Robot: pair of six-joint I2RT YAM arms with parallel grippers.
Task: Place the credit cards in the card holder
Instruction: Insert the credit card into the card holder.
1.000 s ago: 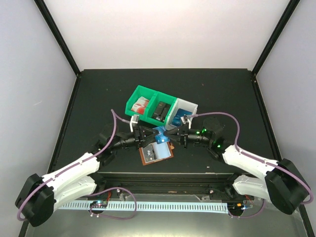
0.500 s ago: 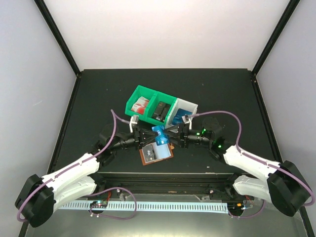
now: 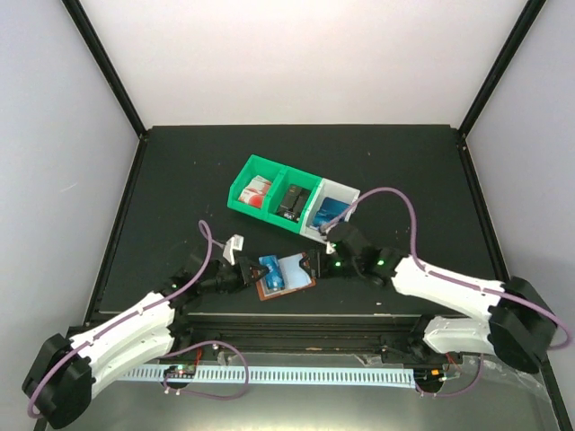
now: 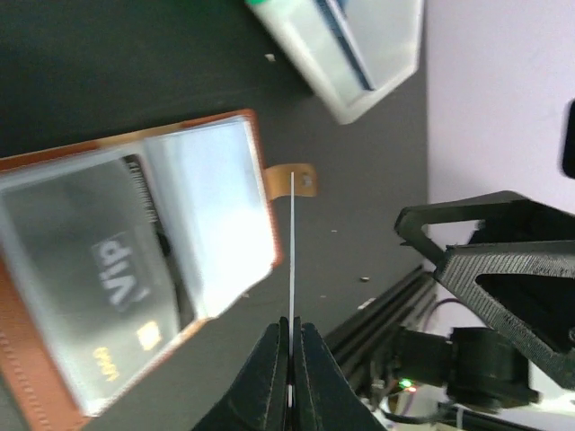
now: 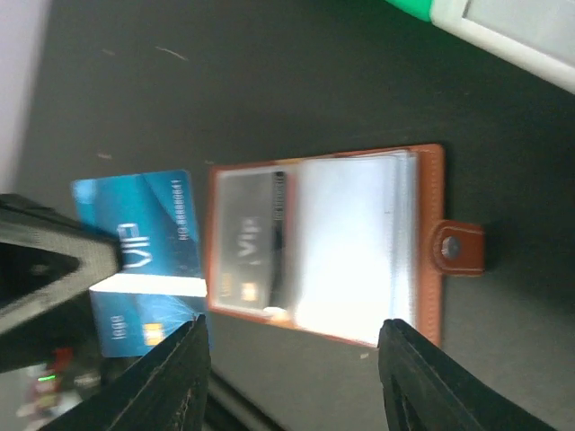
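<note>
Wallet (image 5: 328, 242) open, reddish-brown, clear pockets, blue card (image 5: 144, 229) in left hand (image 4: 290, 330)

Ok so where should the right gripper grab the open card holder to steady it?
I'd pinch the cover edge beside the snap tab, coming in from that side. The card holder lies flat and open, so only its rim offers a grip, and the blue card sits beside the opposite edge.

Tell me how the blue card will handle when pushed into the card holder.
The blue card is probably stiff: edge-on in the left wrist view it is a straight line. Thin, so likely light. The card holder has glossy clear pockets, so it may slide.
</note>
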